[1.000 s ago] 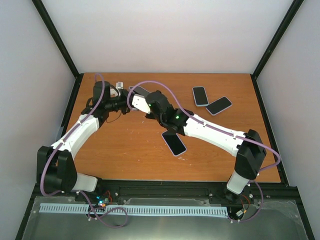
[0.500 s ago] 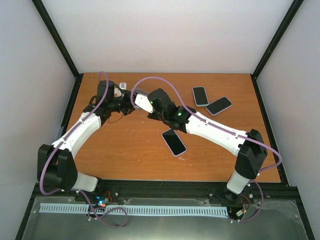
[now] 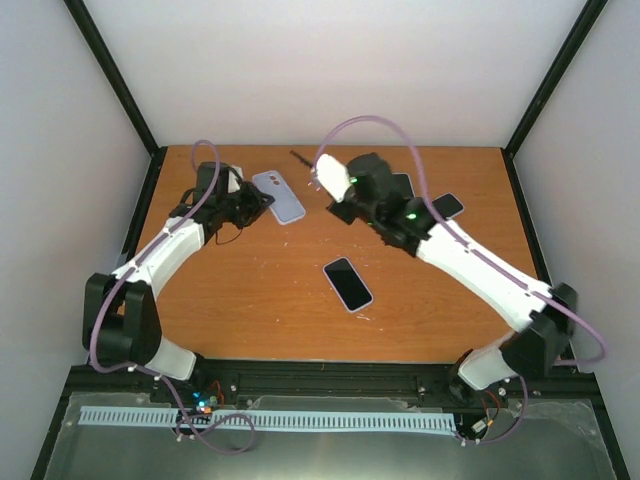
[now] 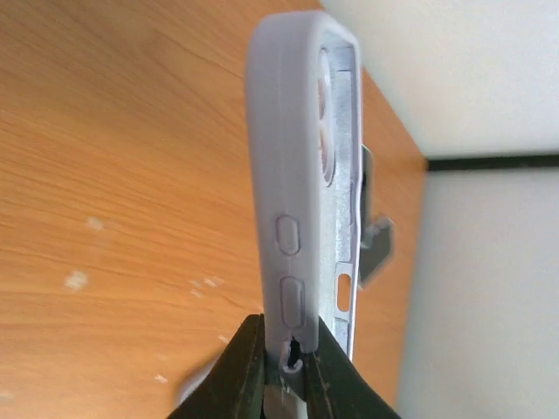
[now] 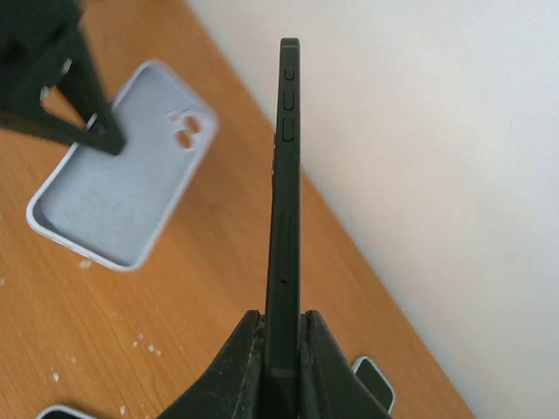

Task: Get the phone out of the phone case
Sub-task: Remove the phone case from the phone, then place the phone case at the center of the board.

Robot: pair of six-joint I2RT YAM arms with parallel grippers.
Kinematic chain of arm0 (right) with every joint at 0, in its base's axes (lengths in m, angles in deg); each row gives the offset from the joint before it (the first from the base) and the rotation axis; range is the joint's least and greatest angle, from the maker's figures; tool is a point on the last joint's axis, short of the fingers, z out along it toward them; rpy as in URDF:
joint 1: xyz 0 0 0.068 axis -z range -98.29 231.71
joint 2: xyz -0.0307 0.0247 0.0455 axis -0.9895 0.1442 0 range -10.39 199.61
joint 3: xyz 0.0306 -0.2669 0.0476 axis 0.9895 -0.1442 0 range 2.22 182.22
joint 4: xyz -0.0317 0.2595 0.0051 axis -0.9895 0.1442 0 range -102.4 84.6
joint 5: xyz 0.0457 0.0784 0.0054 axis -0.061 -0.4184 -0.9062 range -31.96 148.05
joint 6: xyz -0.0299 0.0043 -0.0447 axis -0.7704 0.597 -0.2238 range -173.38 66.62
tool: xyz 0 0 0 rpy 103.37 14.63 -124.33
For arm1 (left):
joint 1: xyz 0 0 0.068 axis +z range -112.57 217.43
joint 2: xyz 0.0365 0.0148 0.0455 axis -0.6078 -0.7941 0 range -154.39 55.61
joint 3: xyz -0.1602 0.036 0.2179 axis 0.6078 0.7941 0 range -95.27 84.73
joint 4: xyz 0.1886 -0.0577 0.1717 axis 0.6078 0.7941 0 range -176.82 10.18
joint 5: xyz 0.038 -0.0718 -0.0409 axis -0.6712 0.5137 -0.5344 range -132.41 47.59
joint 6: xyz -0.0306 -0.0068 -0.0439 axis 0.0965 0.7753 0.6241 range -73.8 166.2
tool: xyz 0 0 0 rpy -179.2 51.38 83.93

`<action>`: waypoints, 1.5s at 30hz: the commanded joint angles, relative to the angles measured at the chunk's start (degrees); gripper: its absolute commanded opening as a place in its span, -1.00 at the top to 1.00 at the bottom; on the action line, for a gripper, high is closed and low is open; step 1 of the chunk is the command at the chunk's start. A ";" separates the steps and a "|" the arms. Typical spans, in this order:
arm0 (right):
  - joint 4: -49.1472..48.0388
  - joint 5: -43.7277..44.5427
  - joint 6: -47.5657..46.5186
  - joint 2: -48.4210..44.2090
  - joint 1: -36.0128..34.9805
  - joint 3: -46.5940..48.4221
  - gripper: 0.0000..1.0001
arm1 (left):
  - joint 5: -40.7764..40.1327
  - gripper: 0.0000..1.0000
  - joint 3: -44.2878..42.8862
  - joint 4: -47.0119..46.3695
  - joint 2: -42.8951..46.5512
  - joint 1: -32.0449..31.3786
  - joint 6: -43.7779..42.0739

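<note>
The lavender phone case [image 3: 279, 195] is empty, its open side up, low over the table at the back left. My left gripper [image 3: 254, 203] is shut on its left long side. In the left wrist view the case [image 4: 297, 175] stands edge-on between my fingers, and my gripper [image 4: 288, 360] pinches its long edge. My right gripper [image 3: 318, 170] is shut on the black phone [image 3: 300, 157] and holds it up in the air to the right of the case. In the right wrist view the phone [image 5: 284, 192] is edge-on in my gripper [image 5: 281, 336], with the case [image 5: 122, 196] at the upper left.
A black phone [image 3: 348, 283] lies face up in the middle of the table. Two more phones lie at the back right, one [image 3: 446, 204] in view and one [image 3: 402, 180] partly hidden under my right arm. Black frame posts and white walls close in the table.
My right gripper has moved right and up, drawing the black phone out of the case. The left gripper keeps the empty case, now lying flatter.
</note>
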 commanded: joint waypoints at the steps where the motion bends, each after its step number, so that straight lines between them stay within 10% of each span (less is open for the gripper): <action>1: -0.52 -5.23 7.78 -8.20 3.59 0.30 0.94 | -8.66 0.99 0.44 0.27 -1.33 1.81 -4.31; 26: -3.57 -7.93 8.32 -16.64 11.30 -12.22 0.94 | 15.33 0.99 8.88 -15.61 -4.58 1.81 -21.16; 45: -3.48 -7.22 8.05 -15.86 11.43 -13.17 0.94 | 20.40 0.99 -1.56 -10.54 -22.05 2.28 -26.88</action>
